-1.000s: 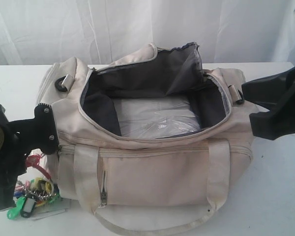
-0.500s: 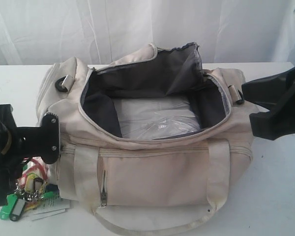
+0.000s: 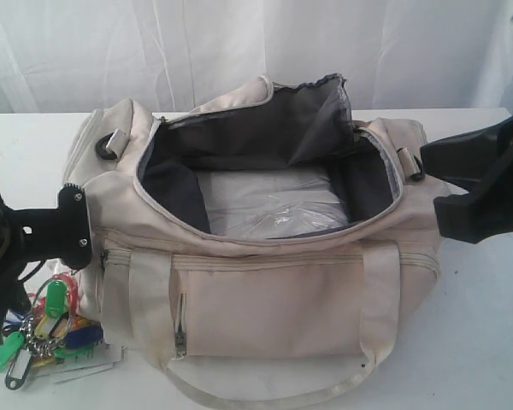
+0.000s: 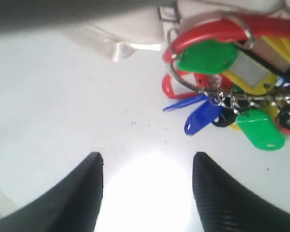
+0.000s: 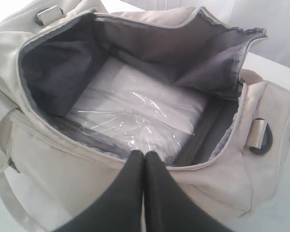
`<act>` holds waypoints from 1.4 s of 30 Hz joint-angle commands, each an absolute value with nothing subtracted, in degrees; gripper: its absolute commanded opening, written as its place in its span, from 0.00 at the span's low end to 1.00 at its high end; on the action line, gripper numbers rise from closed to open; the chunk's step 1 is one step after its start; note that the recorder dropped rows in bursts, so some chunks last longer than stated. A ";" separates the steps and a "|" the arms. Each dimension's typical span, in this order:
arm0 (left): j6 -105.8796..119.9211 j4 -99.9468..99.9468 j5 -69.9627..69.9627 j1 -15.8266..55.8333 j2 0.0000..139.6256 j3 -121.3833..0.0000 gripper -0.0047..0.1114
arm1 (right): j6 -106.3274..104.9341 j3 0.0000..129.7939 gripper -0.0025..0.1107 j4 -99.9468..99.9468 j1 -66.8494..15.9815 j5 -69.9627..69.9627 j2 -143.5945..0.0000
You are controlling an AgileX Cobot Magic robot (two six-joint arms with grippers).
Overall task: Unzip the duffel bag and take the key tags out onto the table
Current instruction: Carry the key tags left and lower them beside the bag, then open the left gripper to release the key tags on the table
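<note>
White surface [image 3: 487,342] bears the bright plastic key tags [image 4: 232,96] by its near left corner; the spread left pincer [image 4: 147,159] may snag and drag them; right pincer [image 5: 145,157] pressed together.

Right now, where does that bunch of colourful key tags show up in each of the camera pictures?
Exterior view: the key tags lie at lower left on the table, beside one end of the duffel bag.
Left wrist view: they lie on the table just ahead of the open left gripper.
Right wrist view: not in it.
Shared landmark: the duffel bag's cream fabric, in all three.
</note>
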State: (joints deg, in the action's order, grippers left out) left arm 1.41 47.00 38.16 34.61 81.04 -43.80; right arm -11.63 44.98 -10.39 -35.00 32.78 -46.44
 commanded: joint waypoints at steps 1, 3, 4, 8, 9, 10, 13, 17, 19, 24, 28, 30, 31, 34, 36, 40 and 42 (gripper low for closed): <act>-1.50 43.99 50.01 34.46 81.19 -47.90 0.55 | -11.33 44.71 0.02 -10.74 -34.96 32.43 -46.29; -1.68 41.03 55.43 34.46 81.19 -50.44 0.55 | -11.33 44.71 0.02 -10.74 -34.96 32.43 -46.29; -1.68 38.97 58.56 34.46 81.19 -51.77 0.54 | -11.33 44.71 0.02 -10.74 -34.96 32.43 -46.29; -1.68 30.84 65.66 34.46 80.69 -55.78 0.43 | -11.33 44.71 0.02 -10.74 -34.96 32.33 -46.29; -1.54 28.37 66.16 34.46 80.27 -56.61 0.38 | -11.33 44.71 0.02 -10.74 -34.96 32.33 -46.29; -1.54 26.12 66.16 34.46 79.74 -57.26 0.33 | -11.33 44.71 0.02 -10.74 -34.96 32.33 -46.29; -1.15 22.61 65.94 34.46 78.16 -58.09 0.18 | -11.33 44.71 0.02 -10.74 -34.96 32.33 -46.29; -1.69 21.69 66.37 34.46 74.52 -58.09 0.04 | -11.33 44.71 0.02 -10.74 -34.96 32.46 -46.29; -1.81 19.85 66.37 34.46 71.99 -58.09 0.04 | -11.33 44.71 0.02 -10.74 -34.96 32.56 -46.29; -3.63 14.37 64.50 34.46 64.42 -55.27 0.04 | -11.33 44.71 0.02 -10.74 -34.96 32.69 -46.29; -3.63 8.85 58.17 34.46 53.82 -52.60 0.04 | -11.33 44.71 0.02 -10.74 -34.96 32.83 -46.29; -3.63 8.76 54.82 34.46 48.71 -52.60 0.04 | -11.33 44.71 0.02 -10.74 -34.96 32.83 -46.29; -3.63 9.55 53.07 34.46 46.75 -52.60 0.04 | -11.33 44.71 0.02 -10.84 -34.96 32.86 -46.29; -3.63 9.40 50.13 34.46 43.82 -52.60 0.04 | -11.33 44.71 0.02 -10.84 -34.96 32.86 -46.29; -3.63 9.01 49.60 34.46 43.35 -52.60 0.04 | -11.33 44.71 0.02 -10.84 -34.96 32.86 -46.29; -3.63 8.90 49.49 34.46 43.35 -52.60 0.04 | -11.33 44.71 0.02 -10.84 -34.96 32.86 -46.29; -3.63 8.90 49.49 34.46 43.35 -52.60 0.04 | -11.33 44.71 0.02 -10.84 -34.96 32.86 -46.29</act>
